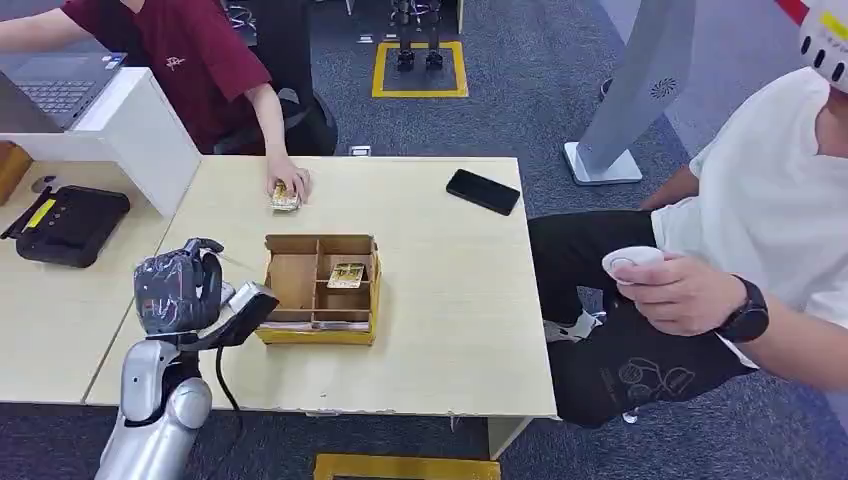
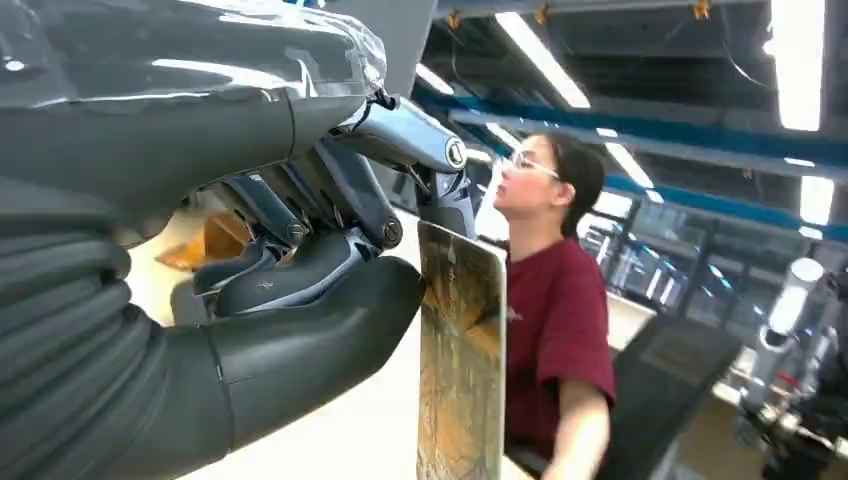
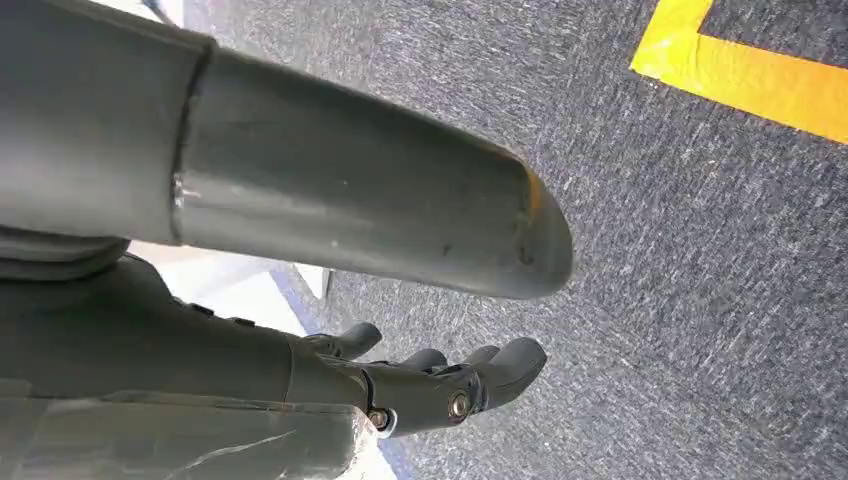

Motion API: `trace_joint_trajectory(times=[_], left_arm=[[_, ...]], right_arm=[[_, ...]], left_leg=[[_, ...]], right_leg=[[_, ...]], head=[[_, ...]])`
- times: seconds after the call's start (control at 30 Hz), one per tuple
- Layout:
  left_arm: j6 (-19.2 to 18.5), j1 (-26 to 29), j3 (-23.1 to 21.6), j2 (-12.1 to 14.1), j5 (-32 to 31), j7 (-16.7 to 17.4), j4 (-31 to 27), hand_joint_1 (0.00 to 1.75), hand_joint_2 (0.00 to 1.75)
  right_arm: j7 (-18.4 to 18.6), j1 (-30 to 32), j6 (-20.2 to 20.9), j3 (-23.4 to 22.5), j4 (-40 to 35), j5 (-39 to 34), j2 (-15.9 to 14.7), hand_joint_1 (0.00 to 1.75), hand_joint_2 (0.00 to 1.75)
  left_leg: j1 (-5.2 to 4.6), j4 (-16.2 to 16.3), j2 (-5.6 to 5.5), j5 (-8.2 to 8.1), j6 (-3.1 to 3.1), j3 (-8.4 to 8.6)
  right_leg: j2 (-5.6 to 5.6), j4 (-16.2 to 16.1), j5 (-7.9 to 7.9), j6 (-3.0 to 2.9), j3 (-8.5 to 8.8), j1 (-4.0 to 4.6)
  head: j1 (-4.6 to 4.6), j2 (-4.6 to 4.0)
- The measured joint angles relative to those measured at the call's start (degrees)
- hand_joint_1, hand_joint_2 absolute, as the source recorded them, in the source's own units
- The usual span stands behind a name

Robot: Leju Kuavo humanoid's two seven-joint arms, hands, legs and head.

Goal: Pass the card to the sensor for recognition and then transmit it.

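The left robot hand (image 1: 178, 290) hovered over the near-left part of the desk (image 1: 440, 330), just beside the left wall of the cardboard tray (image 1: 320, 288). It pinched 1 card (image 2: 460, 360) between thumb and fingers, the card standing upright on edge in the left wrist view. The right robot hand (image 3: 440, 380) hung over grey carpet (image 3: 700, 300) with its fingers loosely curled and apart, holding nothing.

The tray sat close to the desk's near edge, with open desk surface to its right and behind it. It had several compartments; 1 card (image 1: 346, 275) lay flat in a right-hand compartment, and a row of cards (image 1: 315, 324) stood along its near side, too tight to count. At the far edge, a person's hand (image 1: 288, 182) rested on a small stack of cards (image 1: 285, 199). 1 black phone (image 1: 483, 191) lay near the far-right corner. On the adjoining desk to the left sat 1 black sensor device (image 1: 68, 226). A second person sat off the right edge, holding 1 white round object (image 1: 631, 262).
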Motion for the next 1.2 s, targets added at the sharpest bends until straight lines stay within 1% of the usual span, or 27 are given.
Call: trace_joint_trajectory(times=[0.07, 0.1, 0.17, 0.3, 0.53, 1.2], left_arm=[[0.7, -2.3, 0.5, 0.3, -2.2, 1.8, 1.5, 1.75, 1.75], [0.8, -3.4, 0.7, 0.5, -2.6, 2.1, 2.3, 1.75, 1.75], [1.1, -5.0, 1.1, 0.9, -2.9, 2.4, 3.5, 1.75, 1.75], [1.3, -6.5, 1.2, 1.0, -3.1, 2.3, 5.1, 1.75, 1.75], [1.5, -6.9, 1.3, 1.1, -3.1, 2.3, 6.5, 1.75, 1.75], [1.5, -7.2, 1.3, 1.1, -3.1, 2.3, 7.1, 1.75, 1.75]], right_arm=[[0.0, 0.0, 0.1, 0.3, 0.0, 0.0, 0.0, 0.0, 0.0], [0.0, -0.1, 0.1, 0.4, 0.0, 0.0, 0.0, 0.0, 0.0], [0.1, -0.1, 0.2, 0.5, 0.0, 0.0, 0.0, 0.0, 0.0], [0.2, -0.1, 0.4, 0.7, 0.0, 0.0, -0.1, 0.0, 0.0], [0.2, -0.1, 0.6, 1.0, 0.0, 0.0, -0.2, 0.0, 0.0], [0.2, -0.1, 0.6, 1.4, 0.0, 0.0, -0.2, 0.0, 0.0]], left_leg=[[0.0, 0.0, -0.02, 0.01, 0.0, 0.0], [0.0, 0.0, -0.02, 0.01, -0.01, 0.0], [0.0, 0.0, 0.0, 0.04, -0.05, 0.0], [0.0, 0.0, 0.0, 0.04, -0.05, 0.0], [0.0, 0.0, 0.0, 0.04, -0.05, -0.01], [0.0, 0.0, 0.0, 0.04, -0.05, -0.01]], right_leg=[[-0.01, 0.0, 0.02, 0.02, 0.01, 0.0], [-0.01, 0.0, 0.03, 0.0, 0.01, 0.0], [0.01, 0.0, 0.07, -0.05, 0.0, 0.0], [0.01, 0.0, 0.07, -0.05, 0.0, 0.0], [0.01, 0.0, 0.07, -0.05, -0.02, 0.0], [0.01, 0.0, 0.08, -0.05, -0.02, 0.0]], head=[[0.0, 0.02], [0.0, 0.02], [-0.02, 0.02], [0.0, 0.02], [0.0, 0.02], [0.0, 0.0]])
